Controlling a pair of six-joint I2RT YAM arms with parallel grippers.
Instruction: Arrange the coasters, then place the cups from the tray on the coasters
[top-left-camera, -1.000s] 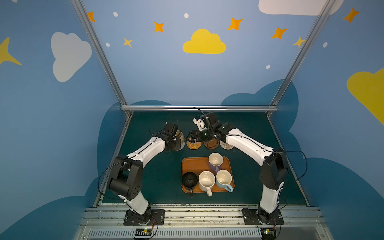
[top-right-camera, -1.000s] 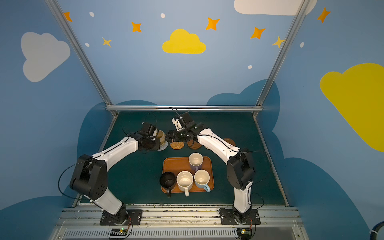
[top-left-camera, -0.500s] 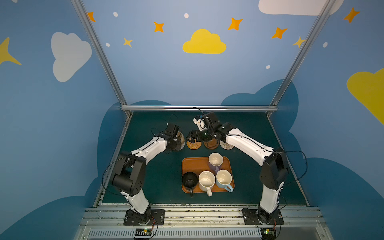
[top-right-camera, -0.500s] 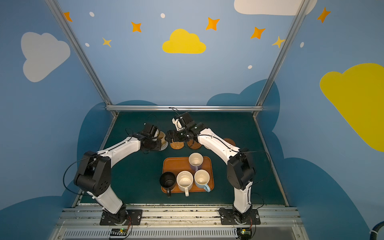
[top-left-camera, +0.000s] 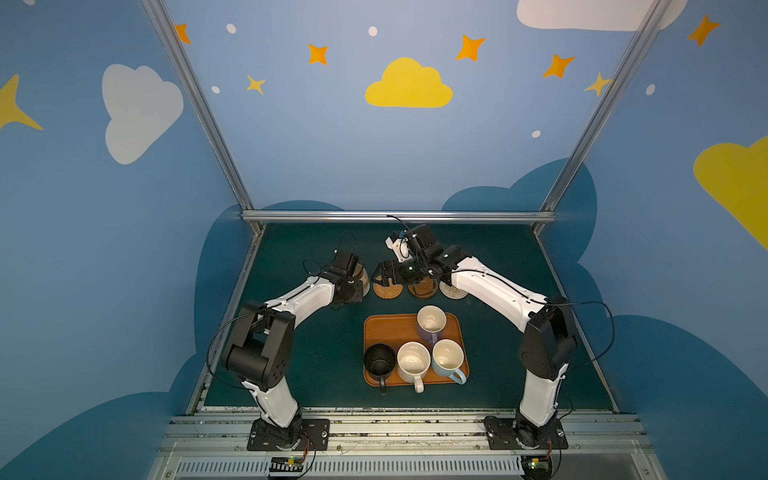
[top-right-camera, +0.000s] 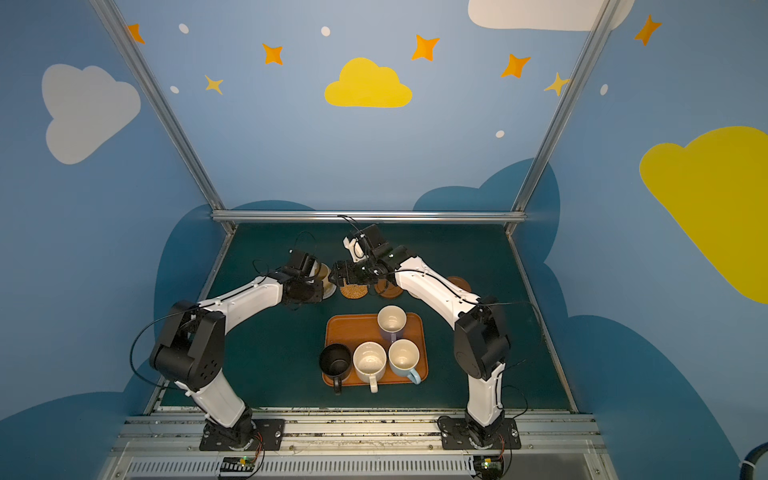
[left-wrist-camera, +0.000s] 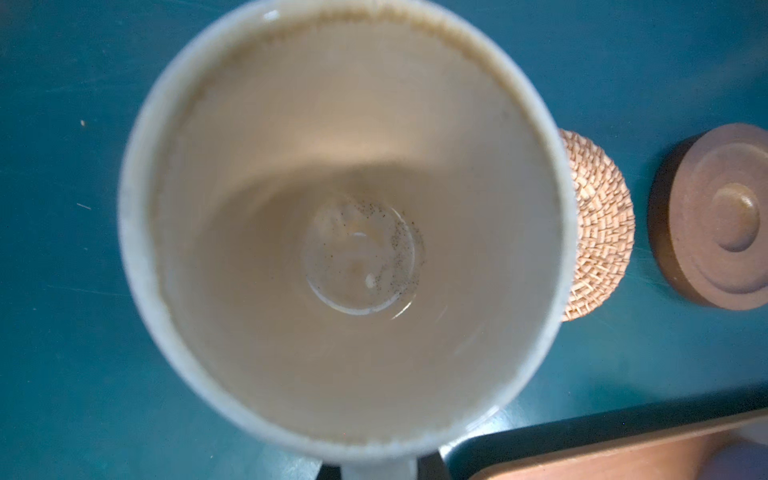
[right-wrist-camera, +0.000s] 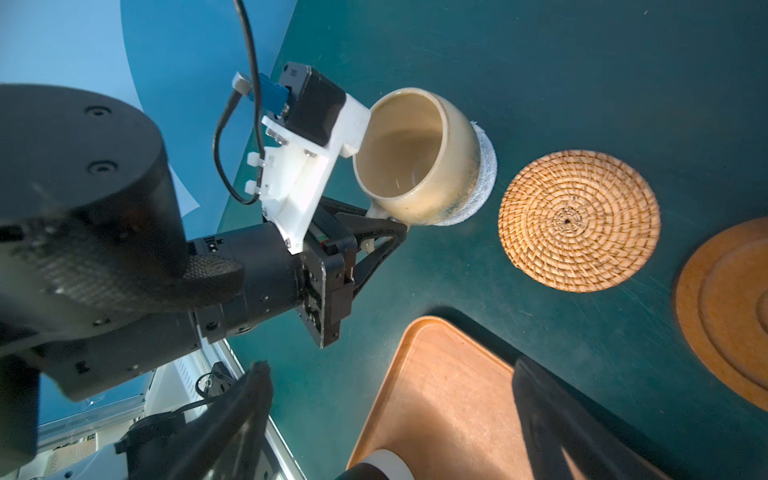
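A pale yellow cup (right-wrist-camera: 415, 158) stands with its base on the grey-white woven coaster (right-wrist-camera: 484, 178) at the left end of the coaster row. My left gripper (right-wrist-camera: 386, 226) is shut on the cup's handle; in the left wrist view the cup (left-wrist-camera: 345, 224) fills the frame. My right gripper (top-left-camera: 382, 274) hangs open and empty above the rattan coaster (top-left-camera: 387, 289). A brown wooden coaster (top-left-camera: 423, 288) and a beige woven coaster (top-left-camera: 453, 291) continue the row. The tray (top-left-camera: 388, 328) holds the lavender cup (top-left-camera: 431, 322), black cup (top-left-camera: 379, 360), cream-white cup (top-left-camera: 412, 359) and light blue cup (top-left-camera: 448, 357).
A second wooden coaster (top-right-camera: 459, 284) shows behind the right forearm in a top view. The two grippers are close together over the left half of the row. The blue side walls and the metal rail (top-left-camera: 399, 216) close in the green table.
The left arm has shifted slightly, its elbow drifting right, with the yellow cup still in its grip at the grey-white coaster. The right arm has stayed where it was.
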